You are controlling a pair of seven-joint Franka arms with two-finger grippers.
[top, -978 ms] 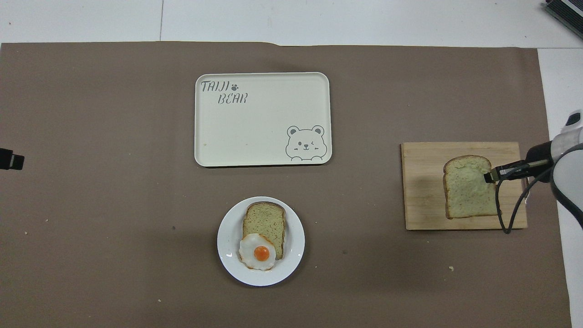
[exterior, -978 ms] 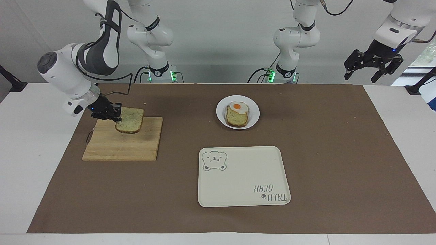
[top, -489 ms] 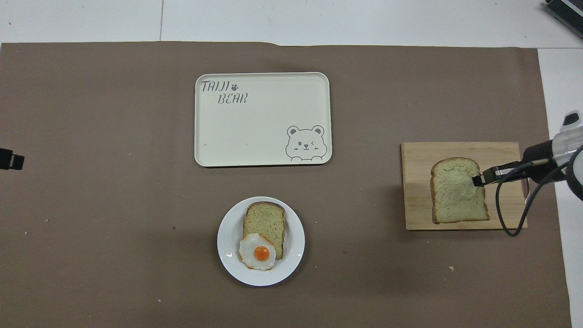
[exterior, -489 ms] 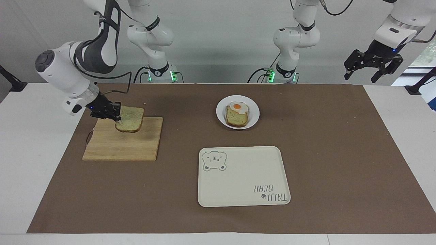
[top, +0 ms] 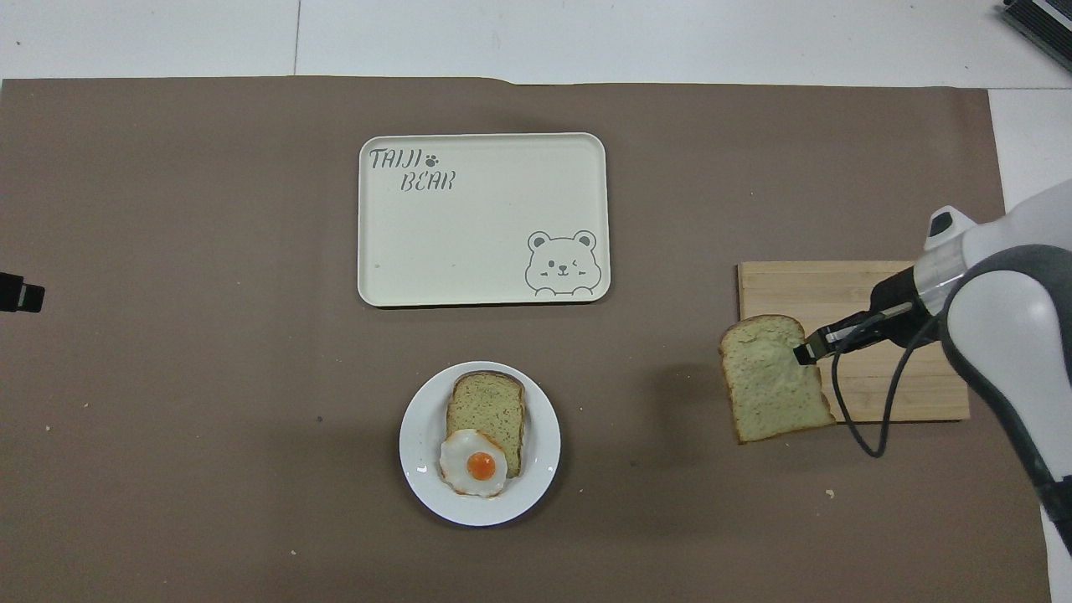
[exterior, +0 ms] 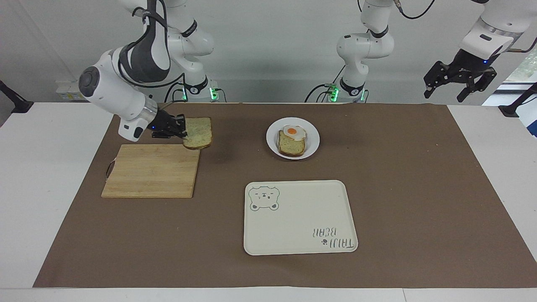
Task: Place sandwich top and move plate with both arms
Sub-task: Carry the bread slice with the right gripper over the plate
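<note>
Above the brown mat (exterior: 168,235), sandwich top (exterior: 198,132) pinched in the closed right end effector (exterior: 181,130), airborne.

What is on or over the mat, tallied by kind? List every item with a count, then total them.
Bread slices: 2, the sandwich top held over the mat by the right gripper, and one on the plate
Fried egg: 1
Plate: 1
Tray: 1
Cutting board: 1
Total: 6
</note>
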